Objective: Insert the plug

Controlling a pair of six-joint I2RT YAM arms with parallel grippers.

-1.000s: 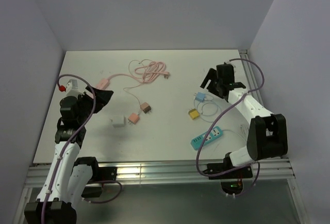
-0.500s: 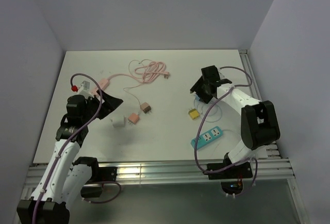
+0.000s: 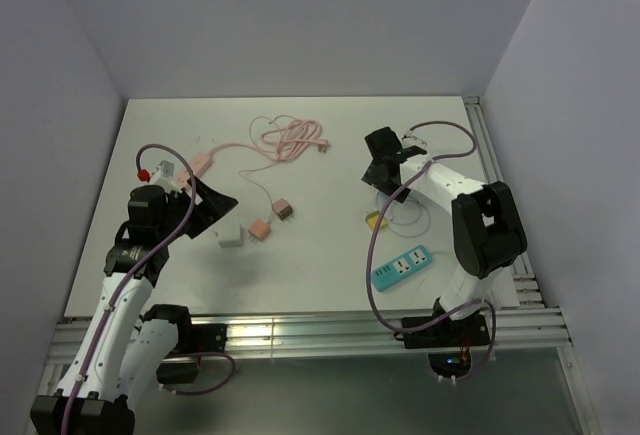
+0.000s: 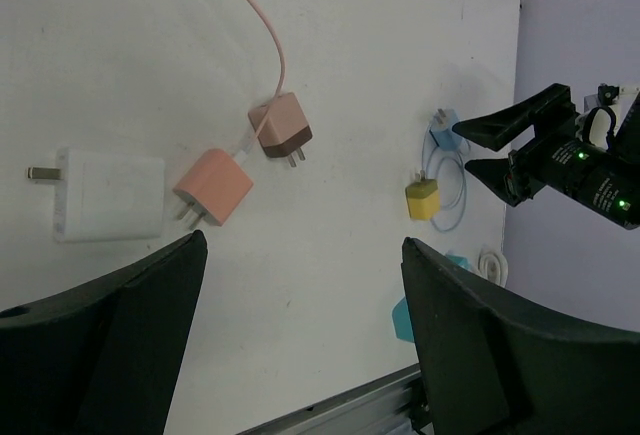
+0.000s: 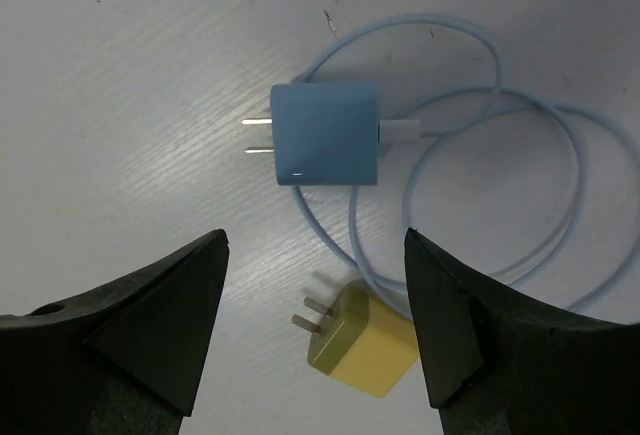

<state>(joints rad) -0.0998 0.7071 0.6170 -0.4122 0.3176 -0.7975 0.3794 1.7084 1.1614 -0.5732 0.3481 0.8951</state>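
A teal power strip (image 3: 402,267) lies at the near right of the table. My right gripper (image 3: 379,177) is open and hovers above a blue plug (image 5: 326,133) with a looped light blue cable (image 5: 480,155). A yellow plug (image 5: 363,340) lies just beside it, between the open fingers (image 5: 160,325) in the right wrist view. My left gripper (image 3: 216,201) is open and empty, just above and left of a white adapter (image 3: 230,236). In the left wrist view the white adapter (image 4: 108,195), yellow plug (image 4: 422,199) and blue plug (image 4: 444,127) all show.
A salmon adapter (image 3: 261,227) and a brown adapter (image 3: 283,209) lie at the table's middle on a thin cable. A coiled pink cable (image 3: 290,140) lies at the back. A metal rail (image 3: 300,333) runs along the near edge.
My right gripper has swung left and nearer, from the back right to above the blue plug. My left gripper has moved a little right toward the white adapter.
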